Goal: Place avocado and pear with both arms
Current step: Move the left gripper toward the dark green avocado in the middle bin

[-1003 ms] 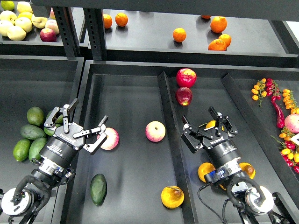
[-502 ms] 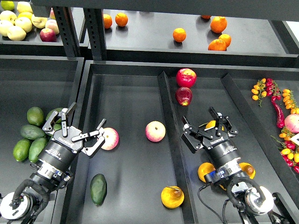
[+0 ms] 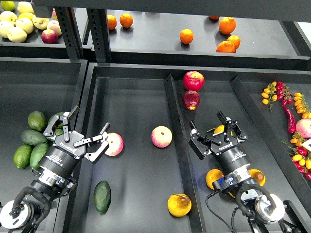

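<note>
The dark green avocado (image 3: 102,196) lies on the floor of the middle tray, near its front left. The yellow-orange pear (image 3: 179,205) with a brown blotch lies at the tray's front right, next to the divider. My left gripper (image 3: 79,133) is open and empty, above and left of the avocado, close to a pink apple (image 3: 114,144). My right gripper (image 3: 214,133) is open and empty in the right compartment, up and right of the pear, over an orange fruit (image 3: 219,130).
Several brighter green avocados (image 3: 30,144) lie in the left tray. A pink apple (image 3: 161,136) sits mid-tray; two red apples (image 3: 193,81) lie further back. Yellow-orange pears lie under my right arm. Chillies and small tomatoes (image 3: 291,111) lie at the right. Fruit sits on the back shelf (image 3: 146,34).
My left gripper has drifted slightly down and left, away from the tray's middle. The right arm and the fruits have not moved.
</note>
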`<control>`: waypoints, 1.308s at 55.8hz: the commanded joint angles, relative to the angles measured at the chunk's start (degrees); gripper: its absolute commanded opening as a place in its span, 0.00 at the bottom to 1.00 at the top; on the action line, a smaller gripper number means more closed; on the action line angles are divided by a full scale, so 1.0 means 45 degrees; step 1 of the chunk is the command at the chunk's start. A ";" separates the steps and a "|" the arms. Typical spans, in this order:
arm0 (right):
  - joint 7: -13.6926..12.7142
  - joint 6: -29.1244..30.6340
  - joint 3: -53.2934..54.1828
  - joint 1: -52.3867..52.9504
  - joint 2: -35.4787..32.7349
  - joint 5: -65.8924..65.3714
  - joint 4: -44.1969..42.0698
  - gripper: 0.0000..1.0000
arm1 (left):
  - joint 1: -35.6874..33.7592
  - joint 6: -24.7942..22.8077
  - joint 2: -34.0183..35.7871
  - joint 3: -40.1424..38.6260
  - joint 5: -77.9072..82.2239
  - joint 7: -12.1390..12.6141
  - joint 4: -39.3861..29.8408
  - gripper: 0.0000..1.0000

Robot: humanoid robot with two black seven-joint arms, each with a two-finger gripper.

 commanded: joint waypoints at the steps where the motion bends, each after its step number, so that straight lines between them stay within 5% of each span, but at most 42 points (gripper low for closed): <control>1: 0.0000 -0.0011 0.0000 0.0000 0.0000 0.0009 0.0001 0.99 | 0.0268 0.0040 0.0000 0.0107 -0.0154 0.0054 0.0071 1.00; 24: 0.0000 -0.0031 0.0019 -0.0020 0.0000 -0.0011 0.0001 0.99 | 0.0288 -0.0038 0.0000 0.0244 -0.0115 0.0288 0.0247 1.00; 44: 0.0000 -0.0128 -0.0020 -0.0020 0.0000 -0.0011 0.0000 0.99 | -0.1039 -0.0108 0.0000 0.0283 0.0840 0.2006 0.1281 1.00; 51: 0.0000 -0.0187 -0.0020 0.0000 0.0000 -0.0030 -0.0019 0.99 | -0.2171 -0.0108 0.1327 0.0614 0.1622 0.2670 0.1652 1.00; 73: -0.0136 -0.2257 0.0019 0.0585 0.0000 -0.0069 -0.0117 0.99 | -0.6995 -0.0108 0.5409 0.5614 0.3341 0.2682 0.1555 1.00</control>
